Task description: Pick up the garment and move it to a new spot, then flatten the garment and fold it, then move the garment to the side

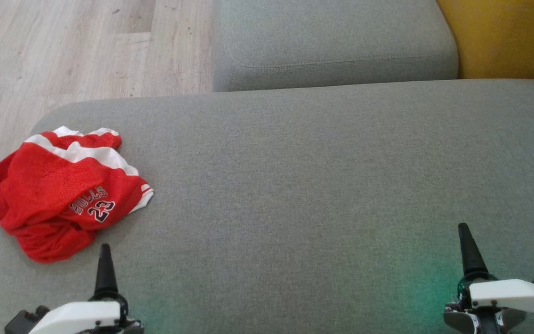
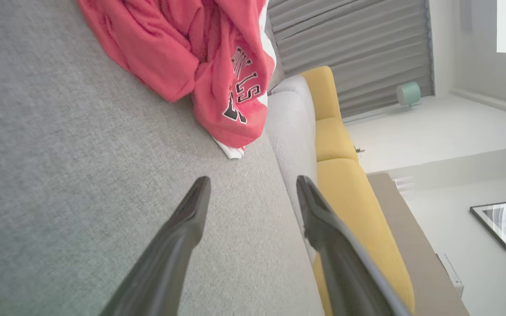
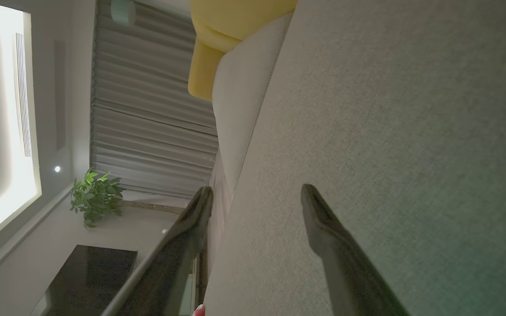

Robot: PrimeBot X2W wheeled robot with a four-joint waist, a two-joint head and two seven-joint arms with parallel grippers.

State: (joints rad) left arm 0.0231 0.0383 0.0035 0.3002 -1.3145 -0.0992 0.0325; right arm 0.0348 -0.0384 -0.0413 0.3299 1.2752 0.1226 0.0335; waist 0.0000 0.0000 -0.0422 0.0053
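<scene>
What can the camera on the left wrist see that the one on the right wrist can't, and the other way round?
Left wrist: the crumpled red jersey, a framed picture and the open left gripper. Right wrist: a potted plant and the open right gripper. Both: the grey sofa seat, yellow cushions and a grey pleated curtain.

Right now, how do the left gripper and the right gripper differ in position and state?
The left gripper has the crumpled red Bulls jersey close ahead; the right gripper faces bare grey sofa cushion, far from that jersey. The right gripper reaches slightly further forward than the left gripper. Both have fingers spread open, holding nothing.
</scene>
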